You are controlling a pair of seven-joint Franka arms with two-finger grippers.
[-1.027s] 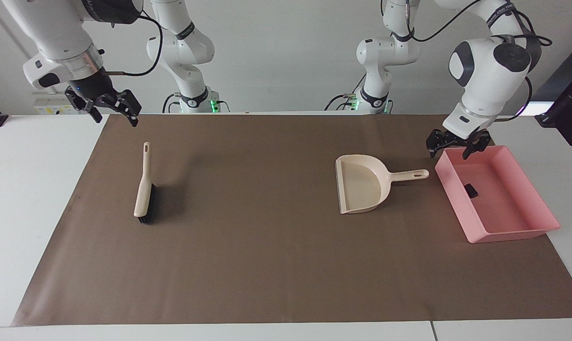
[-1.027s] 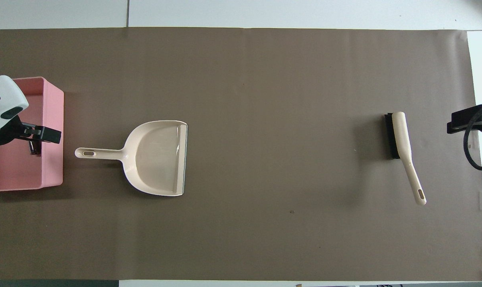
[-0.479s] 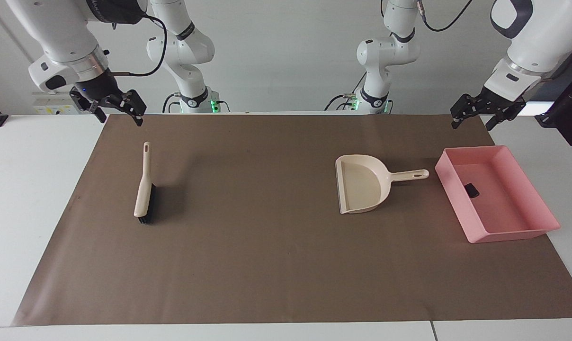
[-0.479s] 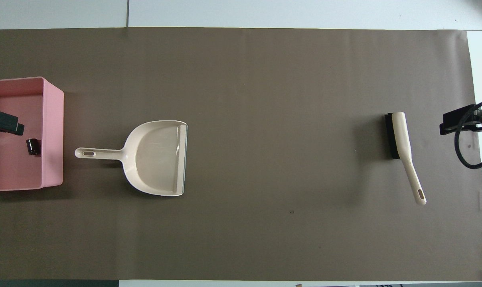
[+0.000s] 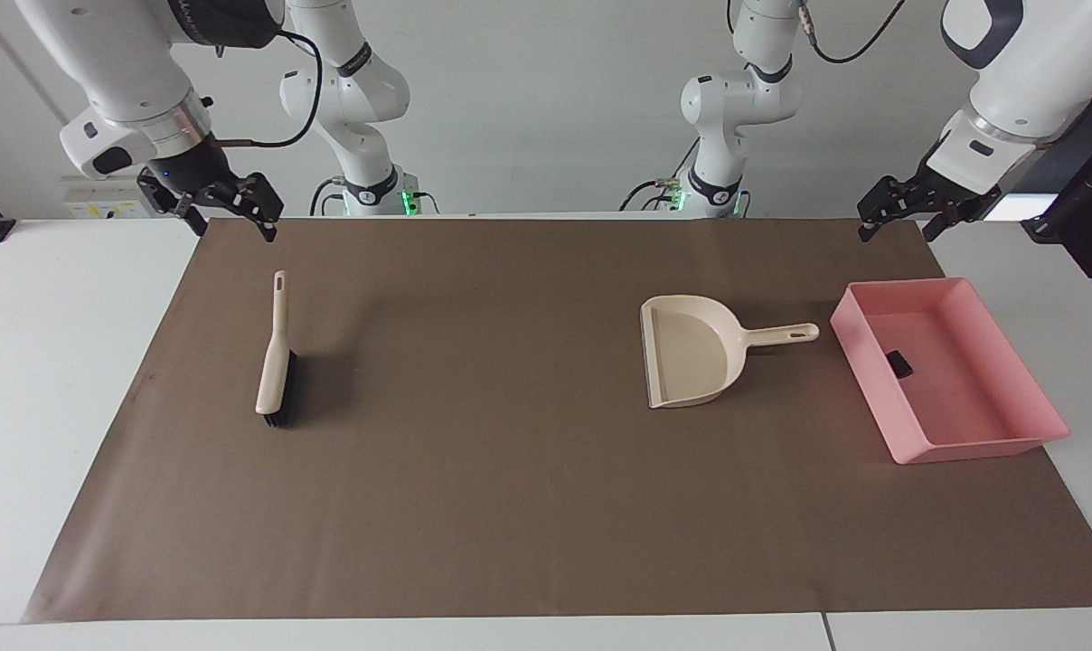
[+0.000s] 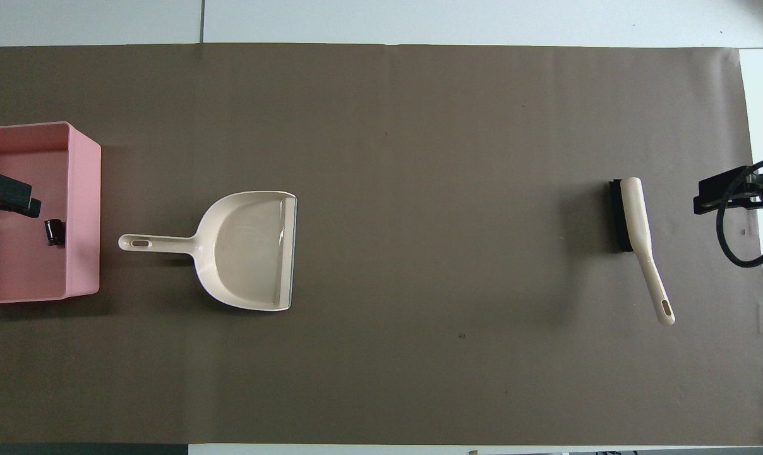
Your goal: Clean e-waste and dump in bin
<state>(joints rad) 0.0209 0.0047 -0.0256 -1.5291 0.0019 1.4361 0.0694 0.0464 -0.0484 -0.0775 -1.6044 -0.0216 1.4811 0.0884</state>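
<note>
The pink bin (image 5: 973, 291) (image 6: 83, 208) stands on the brown mat at the left arm's end of the table. One piece of e-waste, a small black block (image 5: 899, 364) (image 6: 54, 232), lies inside it. My left gripper (image 5: 895, 231) hangs open and empty, high over the bin; in the overhead view only one of its fingers (image 6: 9, 196) shows. High over the mat's edge at the right arm's end, beside the brush, my right gripper (image 5: 230, 222) (image 6: 729, 193) is open and empty.
A beige dustpan (image 5: 691, 362) (image 6: 249, 249) lies beside the bin, its handle pointing at the bin. A beige brush with black bristles (image 5: 275, 362) (image 6: 634, 215) lies on the mat toward the right arm's end.
The left gripper rose from above the bin to high above it. The right gripper shifted slightly. The block, dustpan and brush stayed put.
</note>
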